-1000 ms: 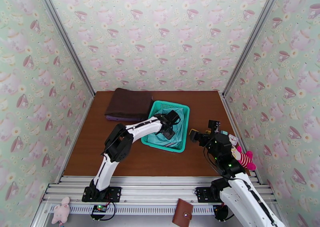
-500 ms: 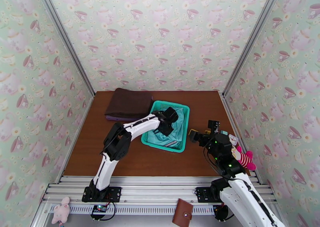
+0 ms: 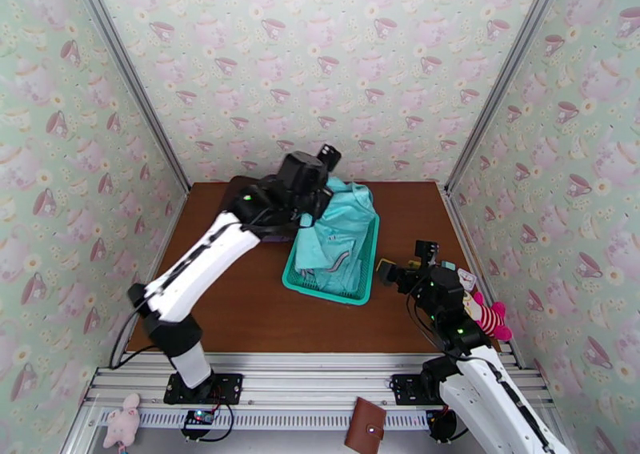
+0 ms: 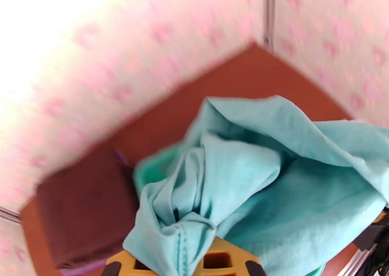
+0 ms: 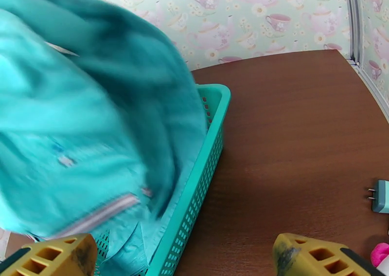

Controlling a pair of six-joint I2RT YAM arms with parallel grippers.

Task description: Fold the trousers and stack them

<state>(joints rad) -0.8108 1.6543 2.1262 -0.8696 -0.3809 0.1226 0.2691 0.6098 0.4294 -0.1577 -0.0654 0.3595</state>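
From above, the left gripper [image 3: 314, 201] is clamped on the trousers [image 3: 340, 235], which hang bunched over the basket [image 3: 324, 291] with their lower folds inside it. The right gripper [image 3: 406, 260] sits just right of the basket, fingers spread and empty.

The left wrist camera adds the pinch itself: turquoise cloth gathered between yellow fingers [image 4: 221, 261], and a dark brown folded cloth [image 4: 82, 209] left of the basket.

The right wrist camera shows the basket's mesh wall, a pale stripe on the blurred trousers, and a plug [image 5: 381, 196] on the table [image 5: 291, 126] to the basket's right.
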